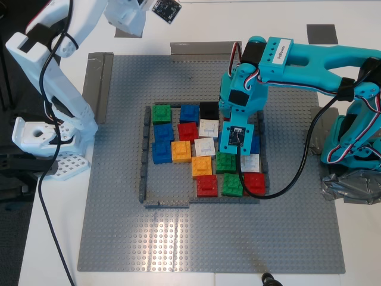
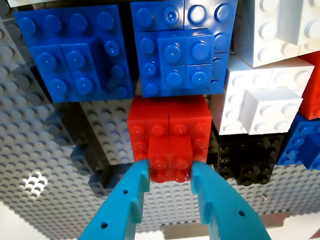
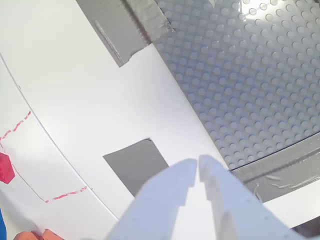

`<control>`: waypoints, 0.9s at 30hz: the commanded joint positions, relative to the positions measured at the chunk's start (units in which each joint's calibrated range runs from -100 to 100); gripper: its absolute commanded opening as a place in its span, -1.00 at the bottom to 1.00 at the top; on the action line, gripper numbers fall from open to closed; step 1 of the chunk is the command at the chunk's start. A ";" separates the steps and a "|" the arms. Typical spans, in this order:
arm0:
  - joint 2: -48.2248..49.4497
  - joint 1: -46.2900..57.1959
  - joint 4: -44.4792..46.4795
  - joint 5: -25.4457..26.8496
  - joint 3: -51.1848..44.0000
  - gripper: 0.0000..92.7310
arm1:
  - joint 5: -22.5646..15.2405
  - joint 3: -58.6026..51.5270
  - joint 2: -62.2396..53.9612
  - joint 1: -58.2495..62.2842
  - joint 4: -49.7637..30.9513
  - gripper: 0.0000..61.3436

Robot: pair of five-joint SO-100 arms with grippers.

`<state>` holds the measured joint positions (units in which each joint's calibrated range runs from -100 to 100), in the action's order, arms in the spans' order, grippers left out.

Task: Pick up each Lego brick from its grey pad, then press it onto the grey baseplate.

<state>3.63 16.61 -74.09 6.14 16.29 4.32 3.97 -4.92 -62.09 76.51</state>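
My first claw (image 2: 170,175) pinches the red brick (image 2: 170,132) down on the grey baseplate (image 1: 119,179) beside the blue bricks (image 2: 180,47); next I think it must push, then let go.

One grey baseplate (image 1: 119,238) carries one dark grey frame (image 1: 143,173). Inside it sit three green bricks (image 1: 161,113), three white bricks (image 1: 209,128), two orange bricks (image 1: 181,151), one black brick (image 1: 209,110), at least three blue bricks (image 1: 189,112) and at least three red bricks (image 1: 187,131). Two grey pads (image 1: 321,33) lie beyond the baseplate's far edge. There are two arms, one white arm (image 1: 53,83) and one teal arm (image 1: 309,59).
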 commanded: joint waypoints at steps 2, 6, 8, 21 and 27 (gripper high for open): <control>0.40 -0.54 0.21 -0.11 -1.35 -1.00 | -0.73 -0.40 -5.72 0.61 1.44 -1.00; 0.40 -1.63 0.21 -0.11 -1.35 -1.00 | -0.93 -1.39 -6.75 1.05 1.69 -1.00; 0.40 -2.28 0.21 -0.16 -1.35 -1.00 | -1.13 -1.66 -7.09 1.55 1.52 -1.00; -0.12 -2.86 3.13 -0.74 -1.26 -1.00 | -1.61 -2.75 -6.92 1.34 1.20 -1.00; -0.20 -2.57 3.05 -0.74 -0.99 -1.00 | -1.66 -3.56 -6.75 1.55 0.79 -1.00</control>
<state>3.30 13.73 -71.39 5.51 16.29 2.61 -0.10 -7.51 -60.82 77.96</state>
